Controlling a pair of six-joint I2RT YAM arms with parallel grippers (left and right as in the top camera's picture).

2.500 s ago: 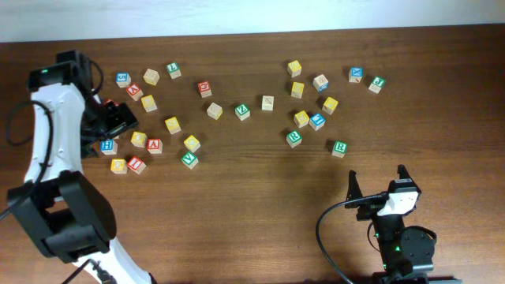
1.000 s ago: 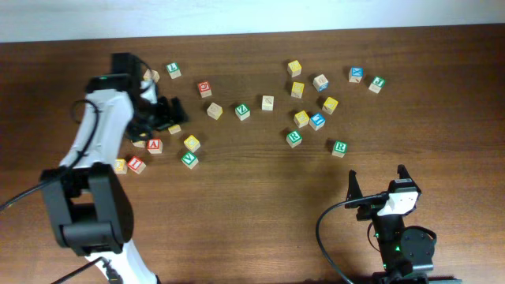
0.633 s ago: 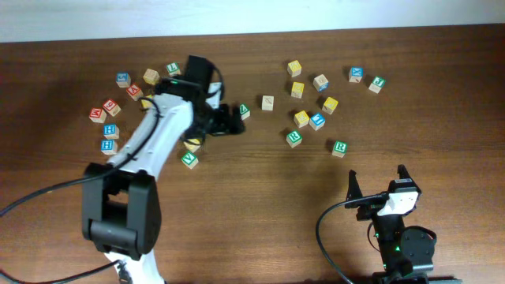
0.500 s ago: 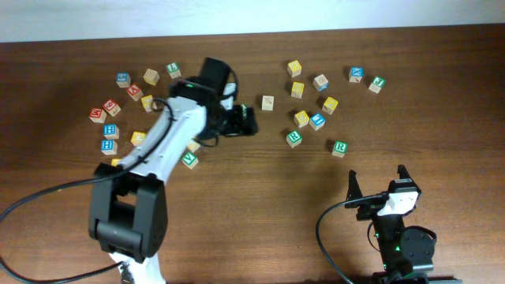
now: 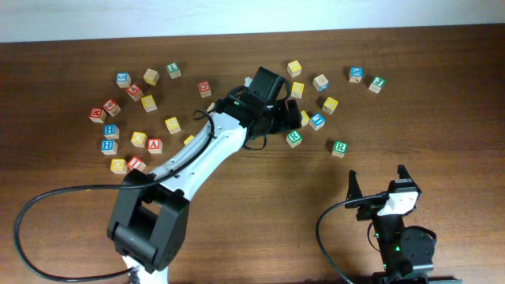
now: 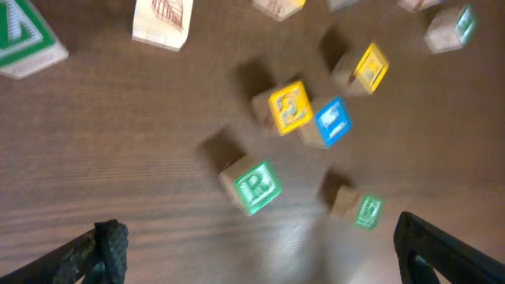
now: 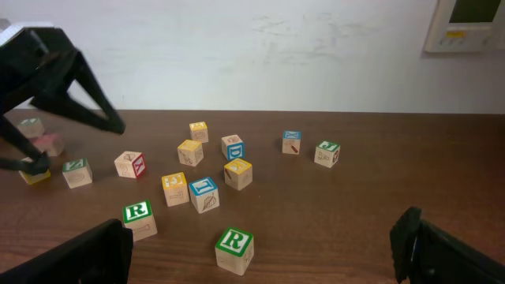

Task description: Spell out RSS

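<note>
Two wooden cubes with a green R on top lie right of centre: the nearer R cube [image 5: 339, 147] [image 7: 234, 243] and the farther R cube [image 5: 293, 138] [image 7: 138, 213] [image 6: 254, 187]. Several yellow cubes [image 5: 330, 104] [image 6: 289, 106] [image 7: 175, 185] sit just beyond them; their letters are too blurred to tell which bear an S. My left gripper [image 5: 288, 118] [image 6: 260, 252] hangs open over this cluster, next to the farther R cube, holding nothing. My right gripper [image 5: 377, 180] stands open and empty at the front of the table, its fingers [image 7: 87, 256] low in the right wrist view.
A second scatter of red, blue and yellow cubes [image 5: 146, 142] lies on the left of the wooden table [image 5: 252, 205]. Blue cubes [image 5: 317, 121] [image 5: 357, 74] and a green cube [image 5: 377, 83] mix into the right cluster. A white wall [image 7: 252, 47] backs the table.
My left arm has swept from the left scatter across the table to the right cluster, still open. The right arm has not moved.
</note>
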